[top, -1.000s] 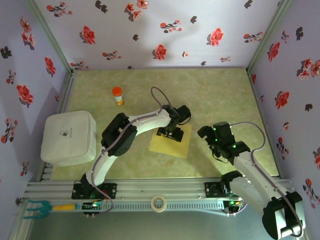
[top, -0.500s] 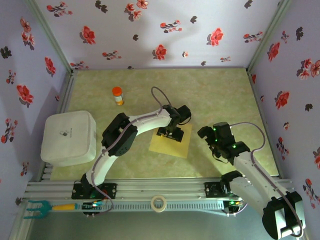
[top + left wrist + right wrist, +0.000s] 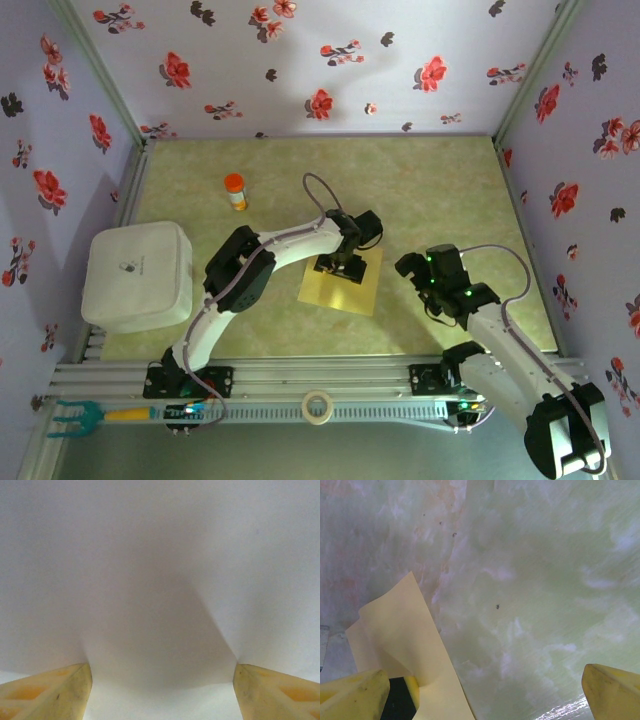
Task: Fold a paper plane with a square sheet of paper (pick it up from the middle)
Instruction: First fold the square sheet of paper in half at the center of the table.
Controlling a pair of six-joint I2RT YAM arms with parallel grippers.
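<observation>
Closely, square sheet of paper puckers between spread left gripper, right gripper released.

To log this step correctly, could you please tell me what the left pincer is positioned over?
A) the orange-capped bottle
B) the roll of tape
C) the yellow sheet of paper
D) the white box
C: the top view shows the left pincer down over the yellow sheet of paper, and its wrist camera sees paper between its spread fingers.
</observation>
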